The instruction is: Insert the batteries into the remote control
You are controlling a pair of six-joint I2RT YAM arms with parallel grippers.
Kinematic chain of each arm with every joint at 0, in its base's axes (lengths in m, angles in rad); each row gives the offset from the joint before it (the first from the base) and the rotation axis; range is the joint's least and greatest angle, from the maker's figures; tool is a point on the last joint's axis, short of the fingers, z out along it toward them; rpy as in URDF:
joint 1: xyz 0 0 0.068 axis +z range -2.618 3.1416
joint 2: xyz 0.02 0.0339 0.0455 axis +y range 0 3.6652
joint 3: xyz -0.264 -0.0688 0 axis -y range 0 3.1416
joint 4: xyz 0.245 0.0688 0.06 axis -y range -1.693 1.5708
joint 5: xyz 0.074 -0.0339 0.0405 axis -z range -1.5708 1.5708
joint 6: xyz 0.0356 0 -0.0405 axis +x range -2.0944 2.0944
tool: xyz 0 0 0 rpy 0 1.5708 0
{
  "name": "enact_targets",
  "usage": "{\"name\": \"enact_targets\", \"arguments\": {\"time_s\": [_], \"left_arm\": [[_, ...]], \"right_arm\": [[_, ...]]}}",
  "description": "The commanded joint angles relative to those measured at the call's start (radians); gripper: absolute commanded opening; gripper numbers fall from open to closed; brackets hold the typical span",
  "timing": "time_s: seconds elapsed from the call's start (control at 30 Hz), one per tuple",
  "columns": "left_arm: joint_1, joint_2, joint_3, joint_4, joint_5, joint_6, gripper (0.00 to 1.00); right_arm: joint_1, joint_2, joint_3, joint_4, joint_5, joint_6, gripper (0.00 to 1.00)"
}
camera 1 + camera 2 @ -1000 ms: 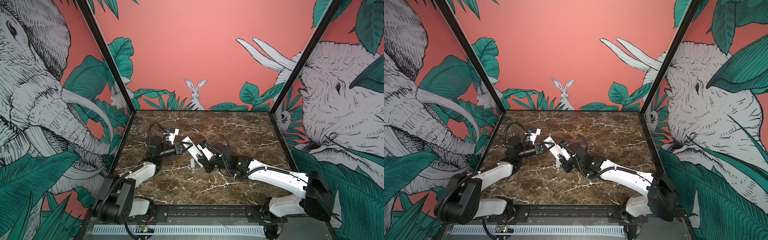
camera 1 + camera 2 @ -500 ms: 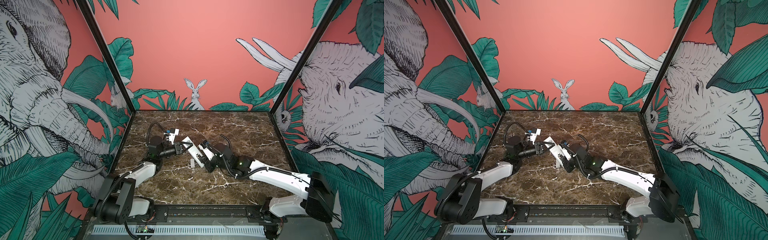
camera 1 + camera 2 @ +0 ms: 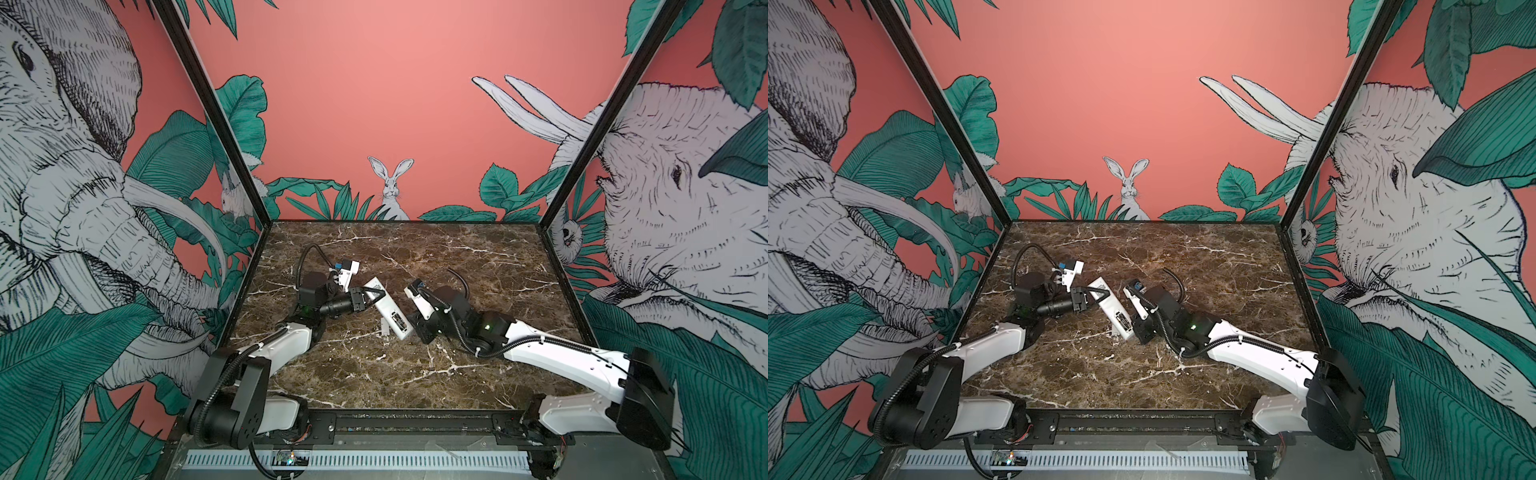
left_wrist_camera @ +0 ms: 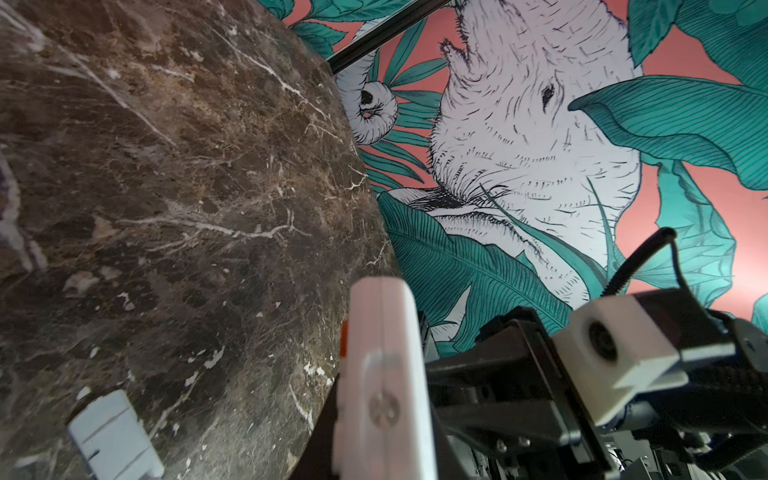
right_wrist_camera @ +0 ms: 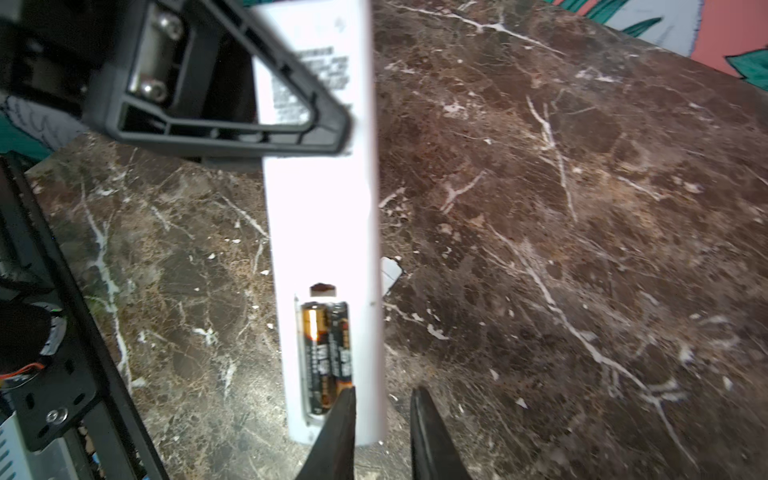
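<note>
- Top views both show the dark brown, white-veined marble tabletop (image 3: 374,374) (image 3: 1084,374), with the two arms meeting over its middle.
- The remote control (image 3: 388,309) (image 3: 1112,308), a slim long white plastic bar, sits slantwise over the middle of the tabletop between the arms. Its plain back and printed label face upward. The right wrist view shows its battery bay open at the end nearer the right arm.
- The left gripper (image 3: 371,296), black with triangular open-frame fingers, is clamped on the remote control near its far end, one finger across the label. In the left wrist view the bar is seen edge-on.
- The right gripper (image 5: 384,395), with black tapered fingers, hovers at the bay end of the remote control. Its fingers stand slightly apart with a narrow gap and pinch nothing. One tip lies over the end of the bay and the other just off the bar's long edge. Whether either touches cannot be told.
- A small flat pale rectangular cover piece (image 4: 114,436) (image 5: 391,272) lies on the tabletop just beside the remote control, partly hidden behind its edge in the right wrist view.
- The batteries (image 5: 326,353), two small black-and-copper cylinders, lie side by side lengthwise inside the open bay.
</note>
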Motion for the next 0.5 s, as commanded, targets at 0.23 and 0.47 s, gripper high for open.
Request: {"name": "enact_targets", "arguments": {"time_s": [0.23,0.47], "left_arm": [[-0.035,-0.006,0.114,-0.374,-0.066,0.214,0.0],[-0.208,0.125,0.363,-0.847,-0.3,0.42,0.0]], "right_arm": [[-0.066,-0.116,-0.122,-0.027,-0.014,0.041,0.48],[-0.068,-0.041,-0.209,0.101,-0.157,0.12,0.55]]}}
